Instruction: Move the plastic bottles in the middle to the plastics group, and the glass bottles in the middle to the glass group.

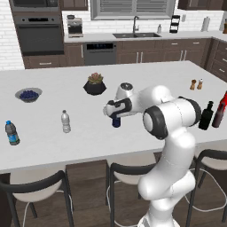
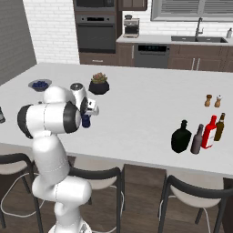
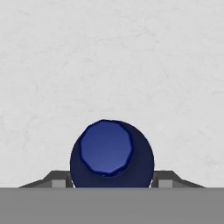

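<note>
Navy blue right under me: the small navy bottle [image 3: 111,157] with its blue cap sits between my fingers [image 3: 54,180], one dark pad on either side of its body, and my claw [image 3: 111,181] is pinching it, pointing straight down. In the left base view my hand hangs low over the bottle [image 1: 116,121], the wrist bent forward off a raised elbow, forearm stretched out level across the near half of the white counter [image 1: 53,146].

Room to move looks generous. Bare white marble lies on every side of my claw, and the counter's near edge is close behind me above the dark stools [image 1: 37,188].

Out to my left stands the clear water bottle [image 1: 65,121] with its white cap, and farther left, near the counter's end, the blue-label bottle [image 1: 12,133]. Beyond my claw sits a black pot with a plant [image 1: 95,84], and a bowl of blueberries [image 1: 29,94] farther left.

Well off to my right the glass is clustered: the squat black bottle [image 2: 181,136], the slim brown bottle [image 2: 197,139], the red bottle [image 2: 210,132] and another dark bottle [image 2: 220,127] tight together. Two tiny shakers [image 2: 213,100] stand past them.

Behind it all are dark cabinets, an oven [image 1: 37,33] and a sink [image 1: 135,34] under the window.
</note>
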Controlling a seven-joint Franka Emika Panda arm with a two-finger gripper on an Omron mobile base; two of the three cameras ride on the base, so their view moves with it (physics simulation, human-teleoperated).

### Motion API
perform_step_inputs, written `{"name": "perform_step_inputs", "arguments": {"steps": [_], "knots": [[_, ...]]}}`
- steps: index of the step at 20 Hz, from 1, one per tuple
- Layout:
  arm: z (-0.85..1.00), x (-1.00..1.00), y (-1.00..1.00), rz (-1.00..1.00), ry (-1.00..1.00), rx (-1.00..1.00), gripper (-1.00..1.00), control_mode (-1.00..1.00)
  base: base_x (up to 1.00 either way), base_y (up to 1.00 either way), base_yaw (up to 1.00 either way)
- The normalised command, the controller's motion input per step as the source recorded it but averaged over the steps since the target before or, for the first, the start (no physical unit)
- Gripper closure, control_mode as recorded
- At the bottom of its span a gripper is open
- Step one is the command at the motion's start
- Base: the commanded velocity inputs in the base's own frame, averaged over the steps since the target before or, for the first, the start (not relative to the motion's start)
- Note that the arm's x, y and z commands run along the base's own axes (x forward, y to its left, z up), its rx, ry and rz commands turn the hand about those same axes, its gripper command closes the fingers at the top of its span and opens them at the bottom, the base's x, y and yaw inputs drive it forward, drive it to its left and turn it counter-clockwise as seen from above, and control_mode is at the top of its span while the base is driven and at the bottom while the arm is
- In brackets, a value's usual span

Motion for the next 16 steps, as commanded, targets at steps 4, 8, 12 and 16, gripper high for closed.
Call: {"name": "perform_step_inputs", "arguments": {"steps": [4,8,12,16], "knots": [[0.21,-0.92,0.48,0.14,-0.05,0.0,1.0,-1.0,0.0,0.0,0.0],[0.25,-0.79,0.58,0.17,-0.01,0.0,1.0,-1.0,0.0,0.0,0.0],[0.43,-0.59,0.77,0.21,0.0,0.0,1.0,-1.0,0.0,0.0,0.0],[0.58,-0.39,0.79,0.21,0.06,-0.01,1.0,-1.0,0.0,0.0,0.0]]}}
